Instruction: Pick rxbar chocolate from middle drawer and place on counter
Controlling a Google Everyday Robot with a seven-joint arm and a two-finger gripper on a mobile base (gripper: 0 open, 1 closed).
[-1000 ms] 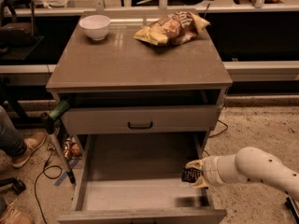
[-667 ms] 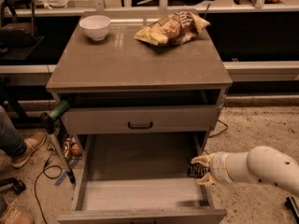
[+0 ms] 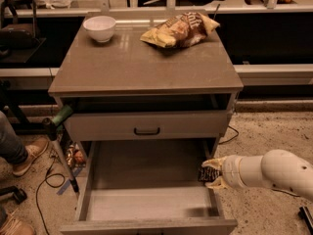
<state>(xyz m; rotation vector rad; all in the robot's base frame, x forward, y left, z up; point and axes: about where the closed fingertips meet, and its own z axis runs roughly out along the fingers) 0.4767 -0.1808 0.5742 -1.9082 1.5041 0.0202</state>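
Note:
My gripper (image 3: 211, 174) is at the right side wall of the open middle drawer (image 3: 146, 180), on a white arm that comes in from the right. It is shut on the rxbar chocolate (image 3: 205, 174), a small dark bar held between the pale fingers just above the drawer's right wall. The drawer floor is bare. The counter (image 3: 142, 65) is the grey-brown top slab above.
A white bowl (image 3: 100, 27) stands at the counter's back left and a crinkled chip bag (image 3: 180, 29) at its back right. The upper drawer front with a black handle (image 3: 146, 130) is slightly out. A green-handled stick (image 3: 58, 121) and a person's shoe (image 3: 30, 153) are at the left.
The gripper has moved right and slightly up with the dark bar, from inside the drawer's right front corner to over its right wall.

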